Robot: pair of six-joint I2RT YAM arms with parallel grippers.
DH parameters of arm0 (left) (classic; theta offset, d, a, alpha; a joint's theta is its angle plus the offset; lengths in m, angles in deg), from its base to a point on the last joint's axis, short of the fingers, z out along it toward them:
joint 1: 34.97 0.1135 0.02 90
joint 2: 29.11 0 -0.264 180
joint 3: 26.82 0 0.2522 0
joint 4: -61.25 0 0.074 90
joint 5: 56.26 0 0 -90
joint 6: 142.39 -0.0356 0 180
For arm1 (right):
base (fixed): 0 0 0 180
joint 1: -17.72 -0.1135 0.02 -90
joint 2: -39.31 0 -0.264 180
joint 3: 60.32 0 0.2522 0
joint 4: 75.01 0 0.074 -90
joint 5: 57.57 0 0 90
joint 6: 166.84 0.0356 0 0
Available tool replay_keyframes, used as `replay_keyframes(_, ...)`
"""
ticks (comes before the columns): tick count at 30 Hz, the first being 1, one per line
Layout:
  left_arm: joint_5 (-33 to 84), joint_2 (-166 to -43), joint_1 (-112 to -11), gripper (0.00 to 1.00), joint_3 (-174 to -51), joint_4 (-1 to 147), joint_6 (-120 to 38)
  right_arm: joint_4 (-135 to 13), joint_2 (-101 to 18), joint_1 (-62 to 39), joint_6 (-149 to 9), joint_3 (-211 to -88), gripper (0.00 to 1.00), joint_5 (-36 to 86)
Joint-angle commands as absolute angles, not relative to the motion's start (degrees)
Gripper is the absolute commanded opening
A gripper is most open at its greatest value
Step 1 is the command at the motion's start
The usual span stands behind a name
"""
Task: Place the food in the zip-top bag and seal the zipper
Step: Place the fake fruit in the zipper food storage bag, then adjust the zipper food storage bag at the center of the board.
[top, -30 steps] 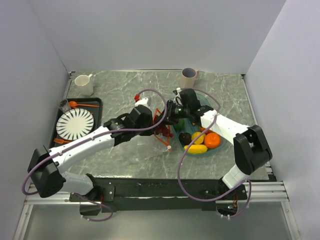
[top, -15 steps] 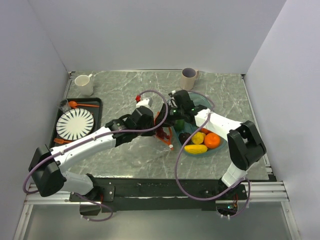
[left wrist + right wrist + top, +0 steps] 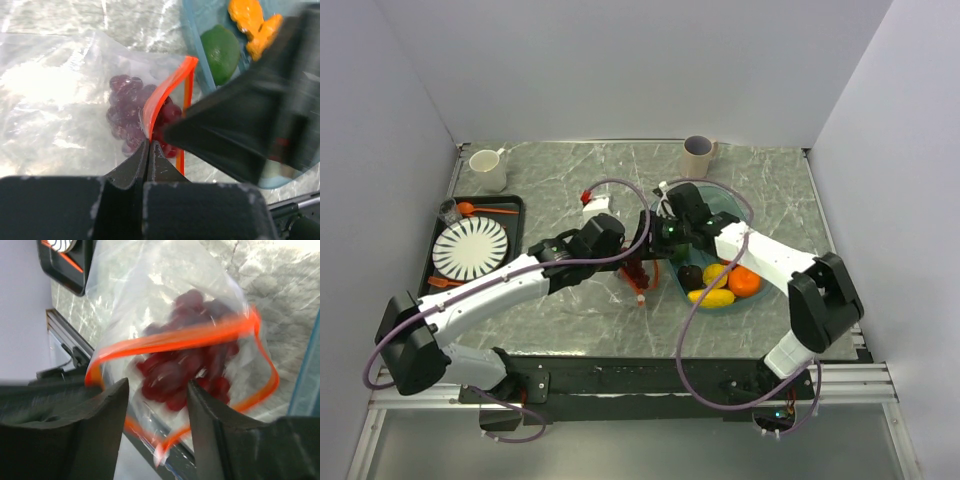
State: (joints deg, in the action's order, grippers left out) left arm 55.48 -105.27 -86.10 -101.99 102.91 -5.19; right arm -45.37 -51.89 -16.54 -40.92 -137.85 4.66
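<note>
The clear zip-top bag [image 3: 60, 85] lies on the grey surface [image 3: 570, 190], just beside the teal bowl [image 3: 196, 47]. Its open mouth is the end next to the bowl. The rest of the bag stretches away from the bowl, so its long way runs from the bowl outward. The orange-red zipper [image 3: 167, 90] runs along the mouth, beside the bowl's rim, and in the right wrist view it makes a wide open loop.

The left fingers [image 3: 148, 149] are squeezed together on one lip of the zipper. They pinch it near the middle of its length and hold that lip up.

The right fingers [image 3: 663, 235] are above the bag's mouth, at the bowl's edge. They stand apart and hold nothing. Looking between them, I can see down into the bag.

The purple grapes [image 3: 127, 110] are inside the bag, close behind the zipper.

In the bowl sit the green avocado [image 3: 221, 52], the orange bits [image 3: 252, 20], the orange [image 3: 745, 282], the lemon [image 3: 715, 275], the yellow banana-like piece [image 3: 712, 297] and the dark plum [image 3: 690, 276].
</note>
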Motion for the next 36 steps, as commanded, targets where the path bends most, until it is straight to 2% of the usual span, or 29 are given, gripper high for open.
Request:
replay_keyframes(1,59.6,-101.5,-85.1,0.01,-103.2,103.4,-3.8,-43.5,-44.9,-16.9,-45.6,-140.8,0.63,6.5)
replay_keyframes(7,61.1,-98.8,-83.5,0.01,-101.6,103.9,-3.3,-41.0,-42.1,-16.9,-44.5,-138.3,0.63,11.5)
replay_keyframes(13,60.5,-97.7,-81.8,0.01,-99.1,104.6,-3.1,-42.0,-41.0,-17.0,-40.2,-132.2,0.49,13.4)
replay_keyframes(15,60.7,-97.7,-81.6,0.01,-98.5,105.1,-2.7,-42.5,-40.1,-17.3,-39.1,-130.2,0.48,13.4)
replay_keyframes(21,59.7,-97.7,-81.0,0.01,-98.0,104.2,-2.9,-42.7,-40.4,-18.8,-38.0,-128.9,0.5,14.9)
replay_keyframes(27,59.4,-97.9,-81.0,0.01,-98.5,104.3,-3.4,-44.2,-44.7,-19.5,-36.5,-130.5,0.58,12.9)
replay_keyframes(36,59.0,-97.2,-80.8,0.01,-98.8,104.5,-4.0,-45.3,-53.0,-20.4,-35.9,-134.0,0.59,12.3)
